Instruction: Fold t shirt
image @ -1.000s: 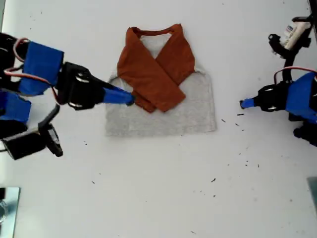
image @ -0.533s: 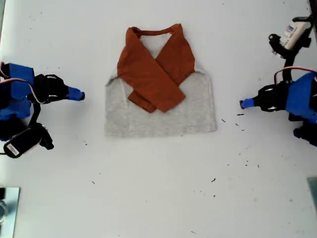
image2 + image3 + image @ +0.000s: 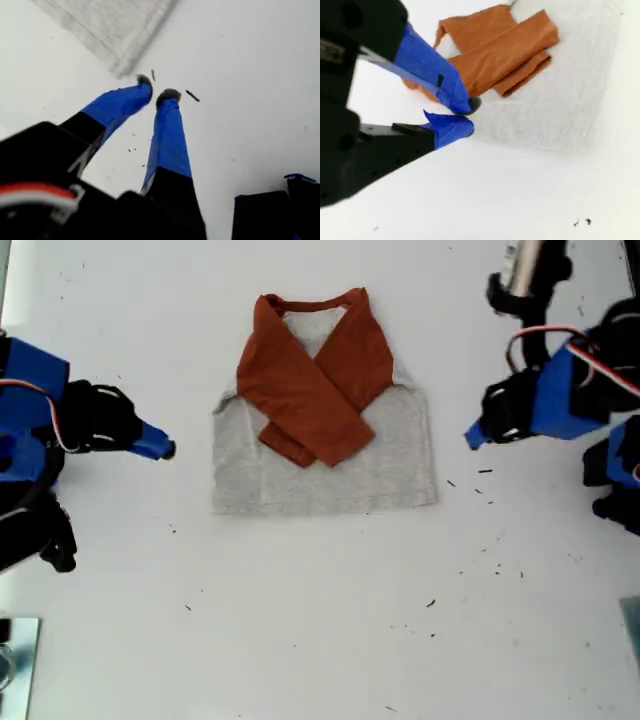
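T shirt (image 3: 325, 425) flat, grey body, rust sleeves crossed over chest; both hands far apart, empty.

Your t shirt (image 3: 325, 430) shows a light heather-grey body with rust-orange sleeves and neckband on a white bench (image 3: 320, 620) dotted with dark specks; both grippers wear bright blue tape over black.
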### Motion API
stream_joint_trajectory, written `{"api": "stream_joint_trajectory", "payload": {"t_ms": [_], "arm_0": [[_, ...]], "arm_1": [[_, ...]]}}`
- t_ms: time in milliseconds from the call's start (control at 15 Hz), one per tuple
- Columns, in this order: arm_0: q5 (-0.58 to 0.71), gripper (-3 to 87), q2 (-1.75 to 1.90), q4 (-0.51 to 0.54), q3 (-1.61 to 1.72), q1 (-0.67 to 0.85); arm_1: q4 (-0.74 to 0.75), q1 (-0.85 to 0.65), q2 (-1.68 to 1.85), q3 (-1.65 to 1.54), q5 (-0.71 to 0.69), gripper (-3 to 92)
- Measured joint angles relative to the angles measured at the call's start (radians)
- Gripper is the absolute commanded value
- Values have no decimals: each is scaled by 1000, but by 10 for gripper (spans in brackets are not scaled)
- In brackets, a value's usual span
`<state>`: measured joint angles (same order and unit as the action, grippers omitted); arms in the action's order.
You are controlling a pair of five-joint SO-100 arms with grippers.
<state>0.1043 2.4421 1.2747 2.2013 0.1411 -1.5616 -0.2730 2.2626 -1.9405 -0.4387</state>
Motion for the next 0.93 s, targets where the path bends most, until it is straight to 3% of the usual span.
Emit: {"api": "stream_joint_trajectory", "payload": {"t_ms": [200,333,600,667,733,933], "arm_0": [[26,302,-264,55,-261,-98],[26,298,-302,-40,-133,-91],[26,275,-420,-293,112,-94],[26,134,-494,-344,114,-89],[29,-3,-575,-390,109,-75],[49,-3,-724,-453,-2,-51]], "arm_1": [[-140,72,-331,374,26,320],[-91,95,-403,368,37,318],[262,101,-476,83,44,278],[362,100,-500,11,40,103],[445,100,-526,-25,37,33],[578,112,-606,-20,29,32]]}}
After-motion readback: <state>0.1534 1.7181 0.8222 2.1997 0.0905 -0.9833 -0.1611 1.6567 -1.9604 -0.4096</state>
